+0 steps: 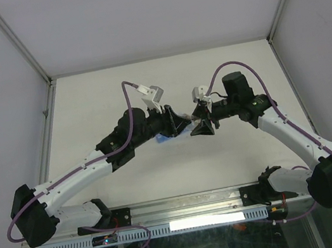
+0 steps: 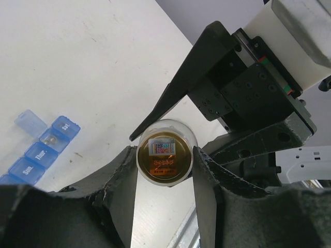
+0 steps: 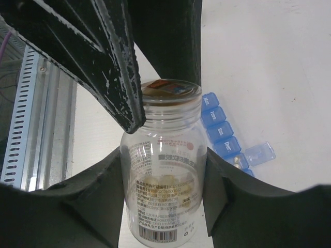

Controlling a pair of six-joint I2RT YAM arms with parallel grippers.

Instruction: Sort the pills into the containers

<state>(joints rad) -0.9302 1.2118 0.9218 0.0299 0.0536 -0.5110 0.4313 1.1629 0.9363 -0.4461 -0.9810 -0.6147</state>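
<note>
My right jaws clench the bottle (image 3: 163,181) by its body, steadying it while my left jaws pinch its neck near the blue containers (image 2: 41,150)

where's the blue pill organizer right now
The blue pill organizer lies on the table, lower left in the left wrist view, and right of the clear bottle in the right wrist view.

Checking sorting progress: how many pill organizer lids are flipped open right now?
1. One lid of the pill organizer is flipped open, on the compartment beside the one marked Sat. Part of the strip is out of sight in each wrist view, so another could be open.
</note>
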